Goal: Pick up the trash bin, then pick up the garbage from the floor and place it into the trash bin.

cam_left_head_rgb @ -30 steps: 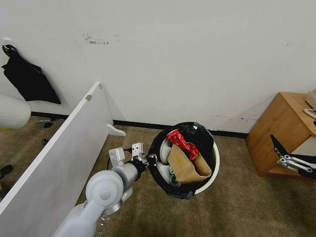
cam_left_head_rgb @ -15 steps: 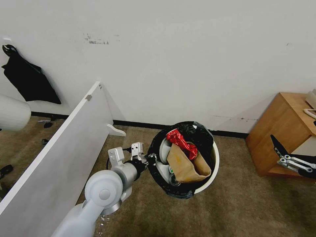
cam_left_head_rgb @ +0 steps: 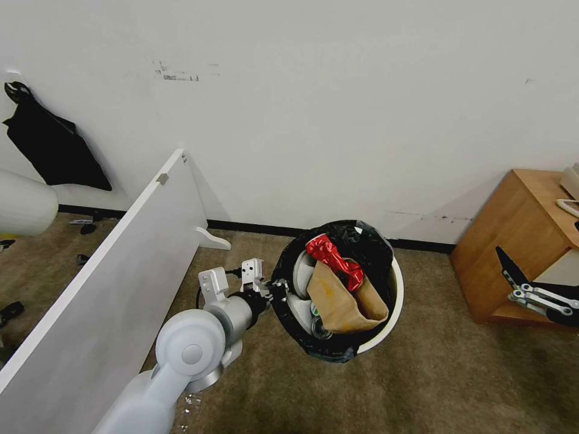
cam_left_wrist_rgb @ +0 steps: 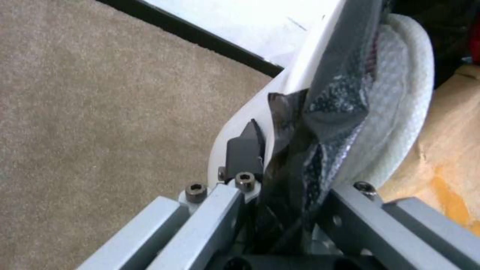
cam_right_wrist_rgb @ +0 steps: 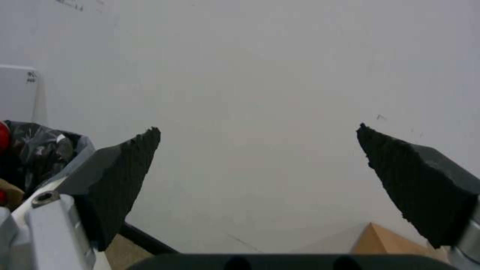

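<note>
The trash bin (cam_left_head_rgb: 393, 304) is round and white, with a black bag (cam_left_head_rgb: 362, 241) folded over its rim, and stands before the wall at the centre of the head view. It holds garbage: a tan paper bag (cam_left_head_rgb: 339, 304), a crushed red wrapper (cam_left_head_rgb: 332, 256), a white slipper (cam_left_head_rgb: 300, 272) and a bottle (cam_left_head_rgb: 318, 316). My left gripper (cam_left_head_rgb: 278, 294) is shut on the bin's left rim. The left wrist view shows that gripper (cam_left_wrist_rgb: 285, 165) with one fingertip (cam_left_wrist_rgb: 245, 148) outside the white wall, clamping the black bag (cam_left_wrist_rgb: 330, 101) beside the slipper (cam_left_wrist_rgb: 405, 93). My right gripper (cam_left_head_rgb: 512, 278) hangs open at the far right, and the right wrist view shows this gripper (cam_right_wrist_rgb: 260, 168) with nothing in it.
A long white board (cam_left_head_rgb: 120, 265) leans along the left. At the right, behind my right gripper, a wooden cabinet (cam_left_head_rgb: 512, 223) stands against the wall. Black cloth (cam_left_head_rgb: 54, 150) hangs on the wall at far left. Brown carpet (cam_left_head_rgb: 434, 386) lies open in front of the bin.
The bin and my left gripper have shifted very slightly up and to the right. The right gripper has stayed where it was.
</note>
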